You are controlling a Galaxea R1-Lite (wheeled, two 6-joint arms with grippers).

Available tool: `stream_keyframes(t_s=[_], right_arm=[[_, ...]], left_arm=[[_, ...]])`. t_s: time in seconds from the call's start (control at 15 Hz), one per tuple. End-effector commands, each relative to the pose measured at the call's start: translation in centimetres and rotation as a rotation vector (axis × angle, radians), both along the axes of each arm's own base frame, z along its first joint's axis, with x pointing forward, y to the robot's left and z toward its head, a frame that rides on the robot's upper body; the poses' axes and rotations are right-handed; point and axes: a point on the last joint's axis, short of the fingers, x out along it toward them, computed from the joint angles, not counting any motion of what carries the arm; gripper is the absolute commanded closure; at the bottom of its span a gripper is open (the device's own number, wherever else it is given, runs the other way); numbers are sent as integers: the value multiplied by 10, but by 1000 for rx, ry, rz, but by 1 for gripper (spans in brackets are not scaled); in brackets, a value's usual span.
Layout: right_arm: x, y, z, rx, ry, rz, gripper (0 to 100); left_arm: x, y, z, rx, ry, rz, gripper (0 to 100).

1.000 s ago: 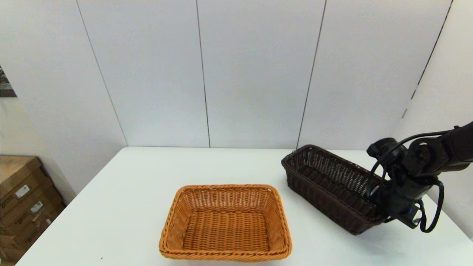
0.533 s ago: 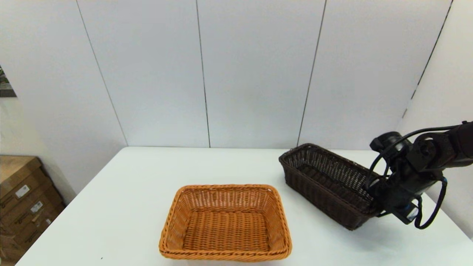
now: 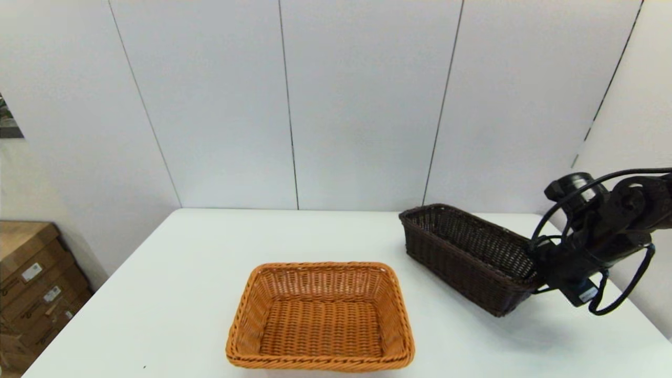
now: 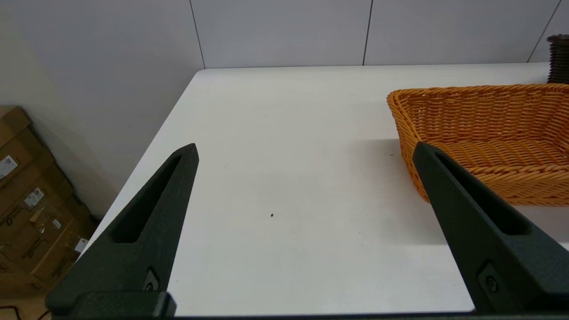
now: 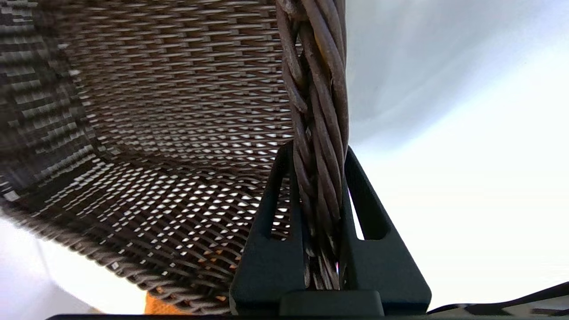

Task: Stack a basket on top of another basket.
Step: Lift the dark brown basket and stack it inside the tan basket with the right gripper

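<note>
Since a second ago, the right gripper (image 3: 541,268) has risen and drawn a little toward the robot's right, and the dark basket (image 3: 467,257) has come up with it. Its gripped near-right end now sits higher than before, and a shadow shows on the table (image 3: 173,294) beneath that end. Whether the far end still touches the table cannot be told. The basket lies tilted at the table's right side, its long axis running from the far centre-right toward the gripper.

From the right wrist view, the right gripper's fingers (image 5: 266,249) are closed narrowly on the basket's braided rim (image 5: 318,133), one finger inside the basket wall and one outside, both pressed against the braid.

Nothing else has changed. The orange basket (image 3: 320,317) sits upright on the table's near centre, well apart from the dark basket and to its left.

The left gripper (image 4: 306,186) hangs above the table's near-left part, out of the head view. Its jaws stand wide apart and hold nothing, and the orange basket's left end (image 4: 480,133) lies just beyond one finger.
</note>
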Motion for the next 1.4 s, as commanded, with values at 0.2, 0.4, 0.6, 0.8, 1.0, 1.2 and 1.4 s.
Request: stream_keyframes(t_s=[0.2,0.4,0.6,0.8,1.0,1.2,1.4], right_arm=[[-4,-5,17,18,-113,-18,100],[-7,-5,25,32,-143,-9,100],[-20,-1,36,46,-175,14,100],[-42,8,66,66,-272,81,100],[-62,27,93,70,-303,186,100],[-80,58,113,90,-345,355,100],[-102,99,128,122,-375,549,100]], left_arm=[[0,0,0,-1,0,1,0],[0,0,0,-1,0,1,0],[0,0,0,-1,0,1,0],[0,0,0,-1,0,-1,0],[0,0,0,-1,0,-1,0],[0,0,0,-1,0,1,0],[0,0,0,-1,0,-1,0]])
